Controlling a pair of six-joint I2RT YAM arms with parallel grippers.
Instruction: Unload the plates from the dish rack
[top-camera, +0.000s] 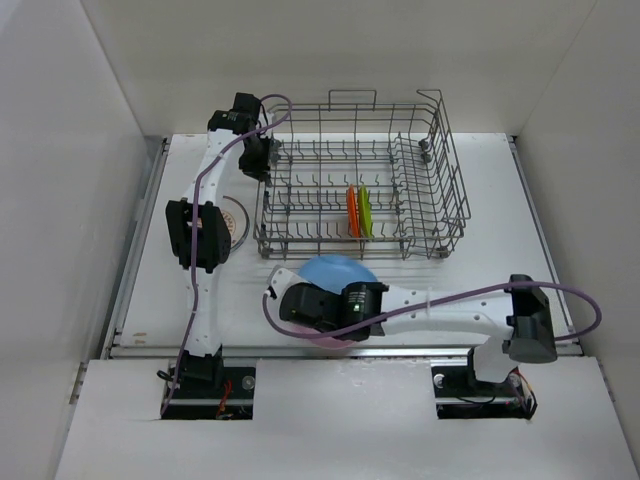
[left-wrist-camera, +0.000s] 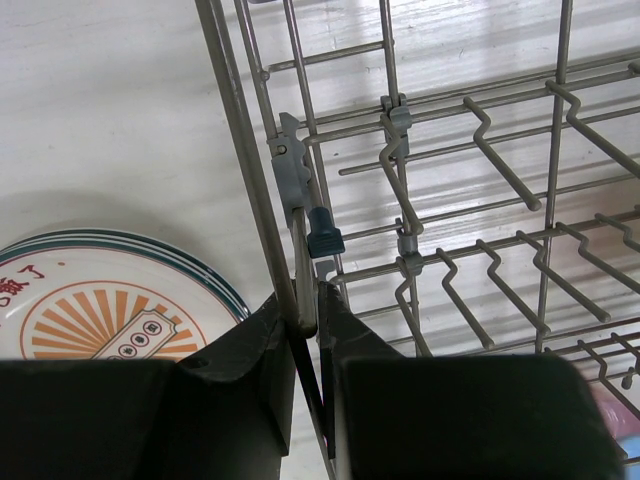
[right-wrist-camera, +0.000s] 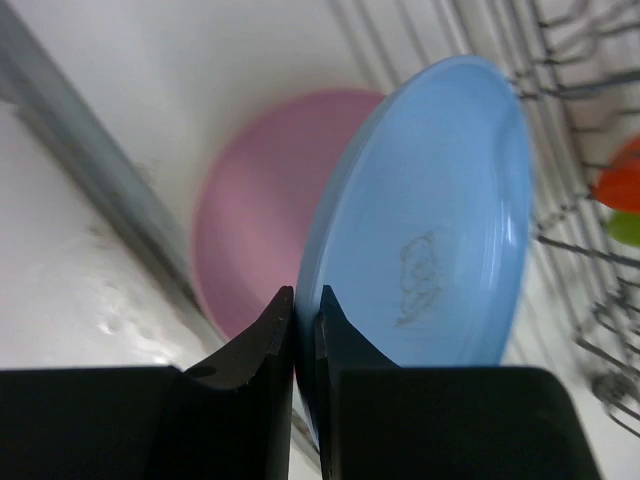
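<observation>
Dish rack (top-camera: 445, 190) sits far back on the worktop (top-camera: 500, 270), with the orange plate (top-camera: 352, 212) and lime green plate (top-camera: 364, 212) upright among its tines. The blue plate (right-wrist-camera: 440, 220) is tilted out front, my right tool (right-wrist-camera: 305, 320) clamped on its rim, the pink plate (right-wrist-camera: 250, 210) beneath. The sunburst plate (left-wrist-camera: 110, 310) lies flat left of the rack. My left tool (left-wrist-camera: 308, 310) pinches a rack side wire.

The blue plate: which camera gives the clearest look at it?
The right wrist view: the blue plate fills the frame, tilted, its rim pinched in the right gripper, a pink plate beyond it. The top view shows only part of it past the right arm. The left wrist view shows none clearly.
</observation>
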